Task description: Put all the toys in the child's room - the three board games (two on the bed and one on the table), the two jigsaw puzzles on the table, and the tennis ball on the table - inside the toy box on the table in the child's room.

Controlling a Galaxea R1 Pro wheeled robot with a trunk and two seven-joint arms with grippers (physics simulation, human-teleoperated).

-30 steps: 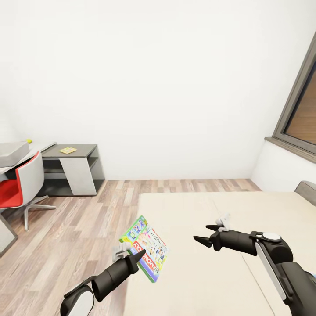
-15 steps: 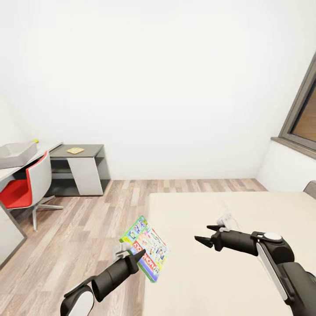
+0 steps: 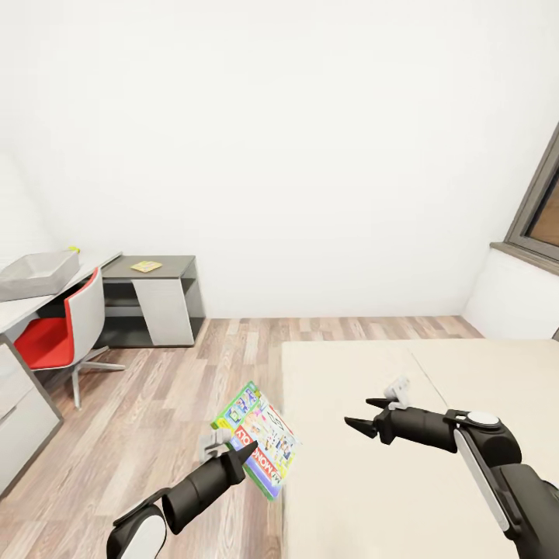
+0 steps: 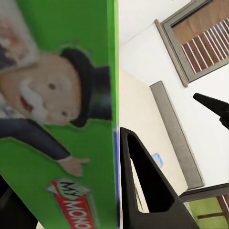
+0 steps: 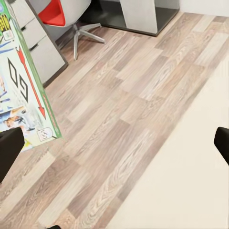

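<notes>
Green-edged board game [image 3: 258, 439] was clamped tilted in the left gripper [image 3: 233, 450], beside the bed's [image 3: 373, 497] edge. Right gripper [image 3: 366, 414] was held spread wide, empty, over the mattress.

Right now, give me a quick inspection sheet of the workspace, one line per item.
Surface: beige bed below the arms; long desk far left.
Job's things: green board game in left gripper; grey toy box and tennis ball on desk; flat yellow item, possibly a puzzle, on dark section.
Clutter: red chair.
Grippers: left gripper shut on board game; right gripper open, empty.
Cables: nothing seen.
Surroundings: wood floor, white walls, window at right.
</notes>
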